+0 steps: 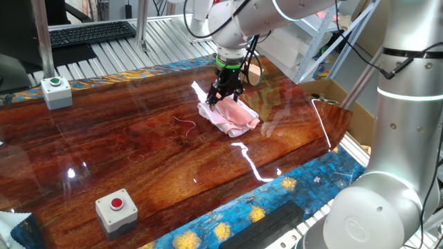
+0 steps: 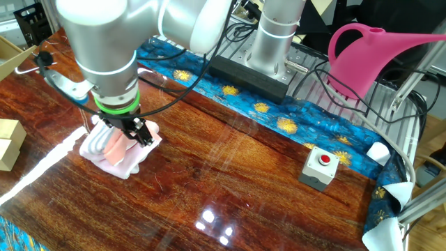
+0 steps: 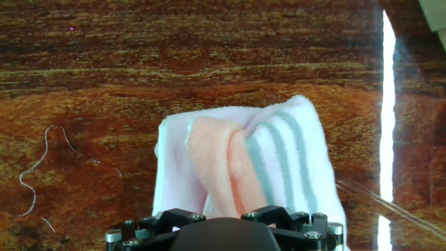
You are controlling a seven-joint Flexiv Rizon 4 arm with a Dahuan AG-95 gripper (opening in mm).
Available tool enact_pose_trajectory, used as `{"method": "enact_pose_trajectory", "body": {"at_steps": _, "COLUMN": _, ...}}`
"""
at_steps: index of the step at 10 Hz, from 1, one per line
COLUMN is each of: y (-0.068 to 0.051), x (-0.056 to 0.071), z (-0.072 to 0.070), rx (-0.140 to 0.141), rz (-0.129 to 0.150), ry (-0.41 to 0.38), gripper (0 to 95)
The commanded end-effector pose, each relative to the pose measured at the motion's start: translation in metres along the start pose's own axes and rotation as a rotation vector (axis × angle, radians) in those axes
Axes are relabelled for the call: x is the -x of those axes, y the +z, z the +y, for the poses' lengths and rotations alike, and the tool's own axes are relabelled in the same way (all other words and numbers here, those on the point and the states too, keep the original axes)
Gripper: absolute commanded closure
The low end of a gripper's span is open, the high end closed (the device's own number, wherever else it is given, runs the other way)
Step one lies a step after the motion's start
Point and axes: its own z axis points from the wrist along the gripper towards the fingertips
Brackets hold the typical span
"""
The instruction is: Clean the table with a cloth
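Note:
The cloth [image 1: 233,115] is a small pink and white rag, bunched in folds right of the middle of the glossy reddish-brown table [image 1: 138,149]. My gripper [image 1: 225,95] comes straight down onto the cloth's near-left end, and its fingers are closed into the fabric. In the other fixed view the gripper [image 2: 132,132] pinches the top of the cloth [image 2: 111,153] against the table [image 2: 230,188]. In the hand view the cloth [image 3: 237,157] rises in pink, peach and striped folds right in front of the hand's black body; the fingertips are hidden.
A green-button box [image 1: 55,92] stands at the far left and a red-button box [image 1: 118,211] at the near edge. A thin curled thread [image 3: 35,174] lies left of the cloth. Wooden blocks [image 2: 8,143], a pink watering can [image 2: 376,56] and a second arm [image 1: 405,138] surround the table.

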Motion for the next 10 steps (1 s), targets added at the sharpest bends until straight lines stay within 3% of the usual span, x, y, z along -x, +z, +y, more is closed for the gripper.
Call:
{"method": "enact_pose_trajectory", "body": {"at_steps": 1, "y": 0.006, "x": 0.005, "z": -0.001, "rx": 0.001, "rz": -0.007, "ry": -0.005, "gripper": 0.0}}
{"method": "enact_pose_trajectory", "body": {"at_steps": 4, "y": 0.017, "x": 0.011, "z": 0.000, "rx": 0.005, "rz": -0.014, "ry": -0.004, "gripper": 0.0}}
{"method": "enact_pose_trajectory", "body": {"at_steps": 10, "y": 0.038, "x": 0.017, "z": 0.004, "rx": 0.012, "rz": -0.069, "ry": 0.006, "gripper": 0.0}}
